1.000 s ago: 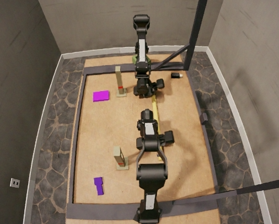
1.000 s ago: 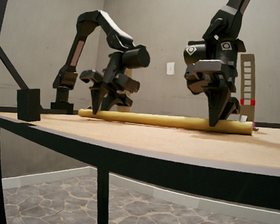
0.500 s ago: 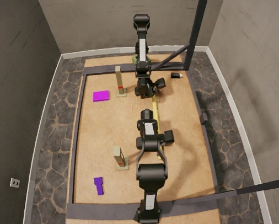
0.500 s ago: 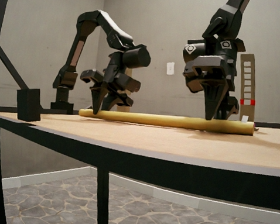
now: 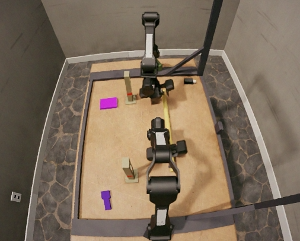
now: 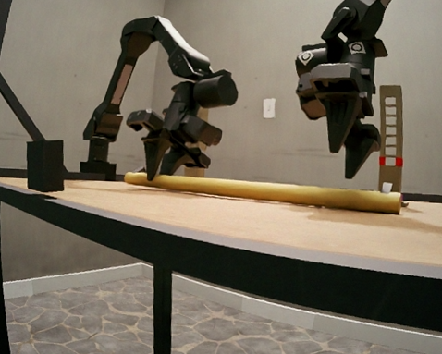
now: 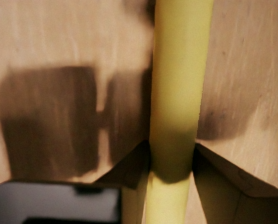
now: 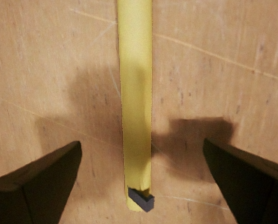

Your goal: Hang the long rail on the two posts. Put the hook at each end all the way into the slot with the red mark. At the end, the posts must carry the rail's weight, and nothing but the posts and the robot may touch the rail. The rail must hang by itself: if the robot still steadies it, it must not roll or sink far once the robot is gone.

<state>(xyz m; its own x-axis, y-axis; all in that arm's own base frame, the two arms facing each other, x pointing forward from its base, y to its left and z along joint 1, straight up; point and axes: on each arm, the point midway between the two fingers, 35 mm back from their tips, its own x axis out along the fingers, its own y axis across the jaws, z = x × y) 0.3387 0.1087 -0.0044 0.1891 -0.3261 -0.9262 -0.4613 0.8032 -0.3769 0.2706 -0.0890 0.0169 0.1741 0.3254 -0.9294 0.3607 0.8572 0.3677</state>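
On the tan wooden tabletop (image 5: 118, 127) (image 6: 216, 216), right of two upright slotted grey-beige posts, your left gripper (image 5: 171, 152) (image 6: 158, 175) (image 7: 169, 148) pinches the long yellow cylindrical rail (image 5: 167, 114) (image 6: 264, 191) (image 7: 180, 75) (image 8: 136, 90), likely steadying it while your right gripper (image 5: 163, 91) (image 6: 341, 165) (image 8: 143, 146) stands spread above its far end, perhaps for regrasping.

1. The rail (image 5: 166, 110) (image 6: 264, 191) (image 7: 177, 75) (image 8: 136, 100) is showing plain yellow, its end hook (image 8: 141, 200) dark grey.
2. The posts (image 5: 127, 83) (image 5: 126, 166) (image 6: 390, 179) are showing greyish khaki, with red bands (image 5: 129, 94) (image 5: 130, 176) (image 6: 382, 161) crossing them.
3. A flat block (image 5: 108, 103) is glowing magenta; a stepped piece (image 5: 105, 200) is showing deep violet.
4. The surface (image 5: 104, 133) (image 6: 194, 205) (image 7: 240, 60) (image 8: 225, 75) is wearing tan, with pale streaks and dark flecks.
5. The floor (image 5: 53, 148) (image 6: 96, 317) is displaying irregular grey stones, tan lines veining between them.
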